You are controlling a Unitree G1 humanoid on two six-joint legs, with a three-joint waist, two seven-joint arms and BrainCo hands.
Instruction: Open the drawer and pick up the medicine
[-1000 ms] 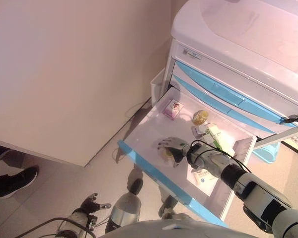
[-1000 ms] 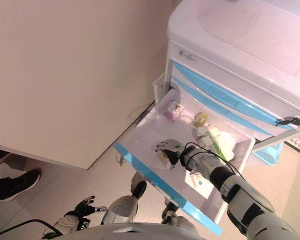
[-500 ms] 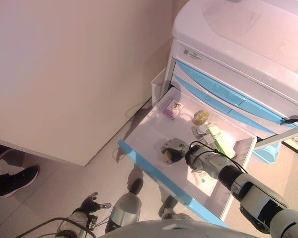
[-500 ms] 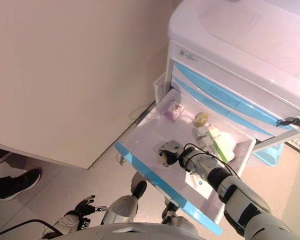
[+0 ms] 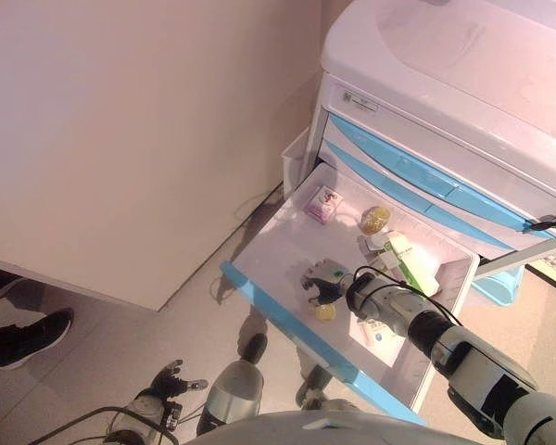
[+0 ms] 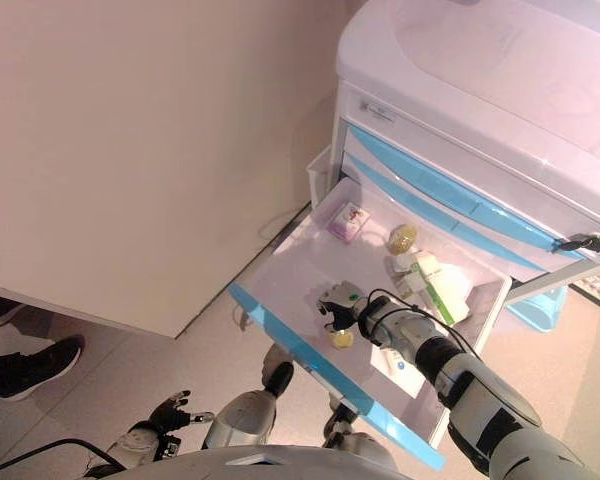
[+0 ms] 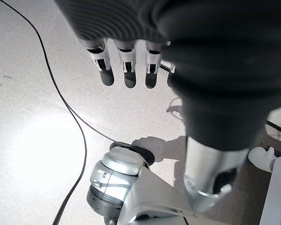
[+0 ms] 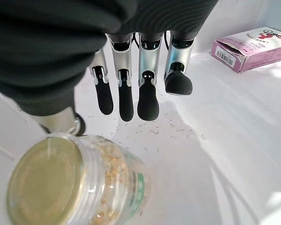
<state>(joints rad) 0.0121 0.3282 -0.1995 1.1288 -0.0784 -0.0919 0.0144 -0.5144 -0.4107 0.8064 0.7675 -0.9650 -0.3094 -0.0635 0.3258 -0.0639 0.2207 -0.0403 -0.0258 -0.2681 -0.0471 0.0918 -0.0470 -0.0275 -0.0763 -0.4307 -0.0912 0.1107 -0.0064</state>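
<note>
The cart's lower drawer [image 5: 276, 311] stands pulled out, white inside with a blue front. My right hand [image 5: 326, 278] reaches into it, mostly closed, its curled fingers [image 8: 147, 96] resting over the drawer floor. A small clear medicine jar [image 5: 325, 312] with a yellow lid sits just in front of the hand, near the drawer's blue front. In the right wrist view the jar [image 8: 75, 187] stands beside the thumb, with no finger curled round it. My left hand [image 5: 167, 382] hangs low by the floor, open, its fingers [image 7: 126, 70] relaxed.
Also in the drawer are a pink box [image 5: 323, 203] at the far left corner, a second yellow-lidded jar [image 5: 374, 219], a white bottle [image 5: 375, 243], a green-and-white box [image 5: 406, 261] and a flat box [image 5: 378, 336]. Closed blue drawers [image 5: 417, 171] rise behind. A person's shoe [image 5: 28, 338] shows at left.
My right hand was curled over the jar; now its fingers are still curled and the jar sits free, nearer the drawer's front. The left hand has not moved.
</note>
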